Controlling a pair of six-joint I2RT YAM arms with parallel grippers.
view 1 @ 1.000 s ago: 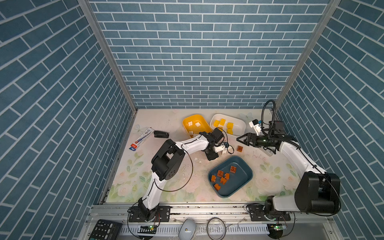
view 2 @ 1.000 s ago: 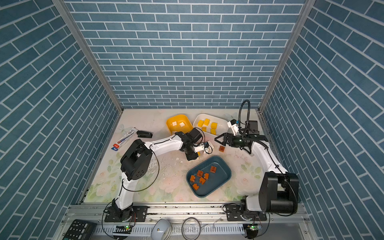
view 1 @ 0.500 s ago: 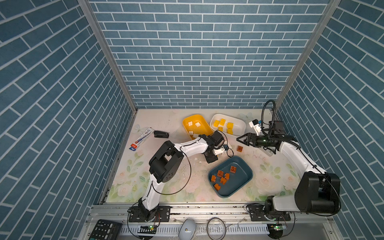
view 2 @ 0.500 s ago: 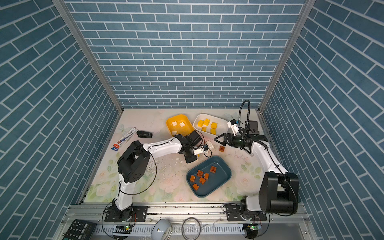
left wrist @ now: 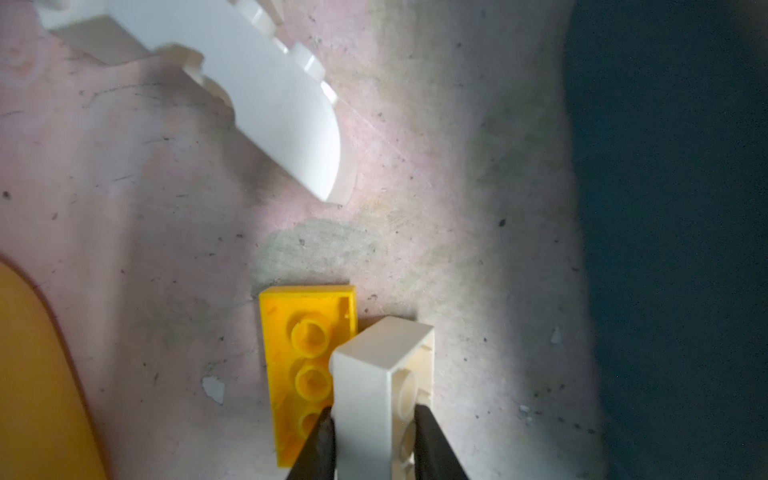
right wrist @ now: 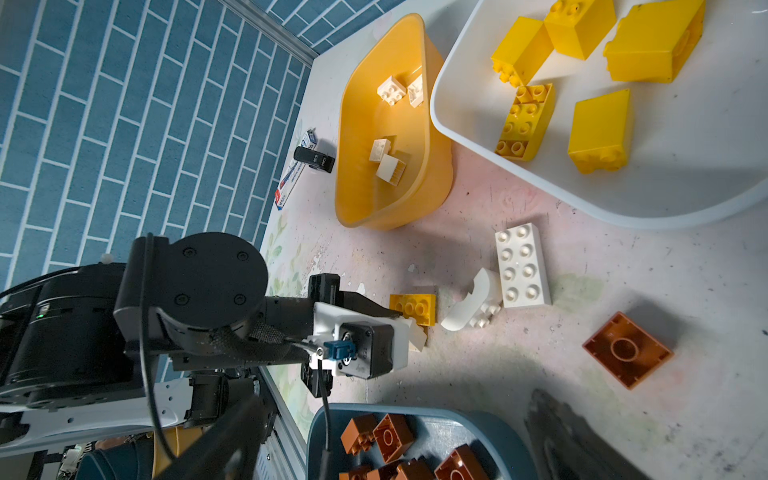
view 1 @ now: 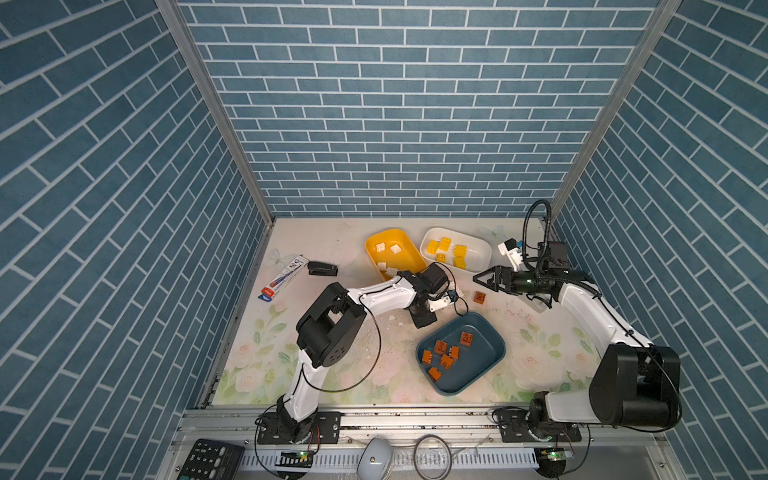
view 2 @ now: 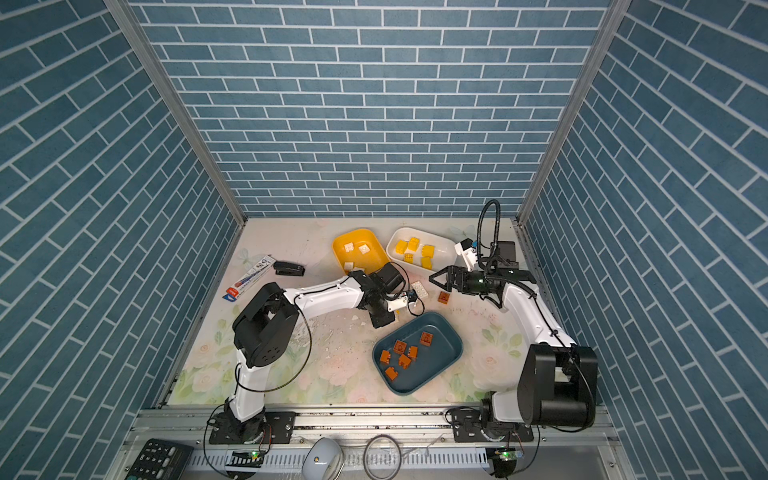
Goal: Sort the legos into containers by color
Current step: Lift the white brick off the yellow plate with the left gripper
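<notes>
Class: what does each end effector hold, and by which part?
Left end effector: small white brick, pinched across opposite faces near one end. Right end effector: open, empty.

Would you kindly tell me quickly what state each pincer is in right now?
Left pincer: closed on a white brick.
Right pincer: open, holding nothing.

Left wrist view: white brick, cropped by the frame edge, overlaps and hides part of yellow plate; curved white piece blurred. Right wrist view: right gripper fingers blurred; teal tub and white tub cropped. In a top view, lower left: keypad cropped.
</notes>
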